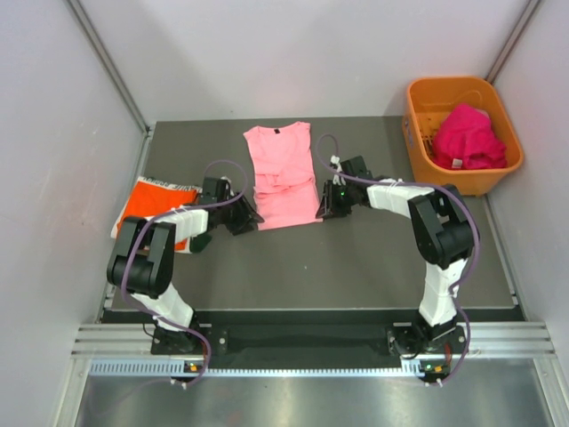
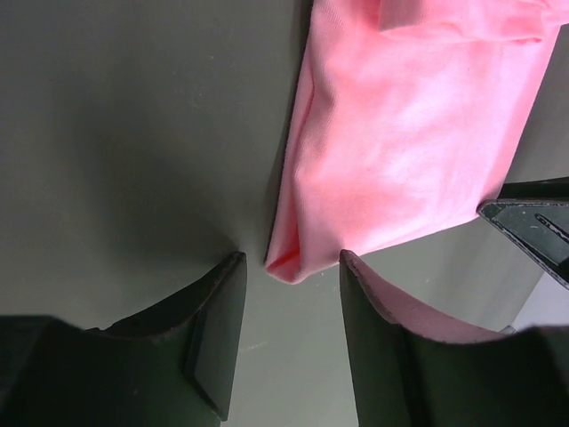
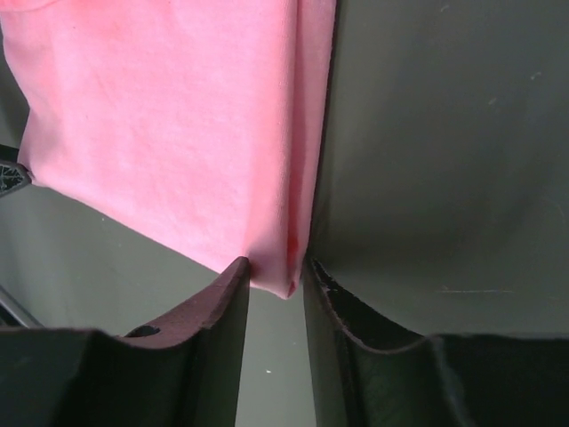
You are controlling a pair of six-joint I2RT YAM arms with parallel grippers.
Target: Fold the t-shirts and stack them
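Light pink cotton t-shirt lies flat on dark grey table, spanning the space between both grippers. Left gripper has jaws partly open, and the shirt's folded bottom corner sits between its tips, not clamped. Right gripper is narrowed to a slim gap around the other bottom corner (can't tell if it's actually pinching). Bright orange folded t-shirt is left of the left gripper. Magenta t-shirts sit in the orange plastic basket, far right of the right gripper

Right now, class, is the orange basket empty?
No, the orange basket holds a bundle of magenta shirts.
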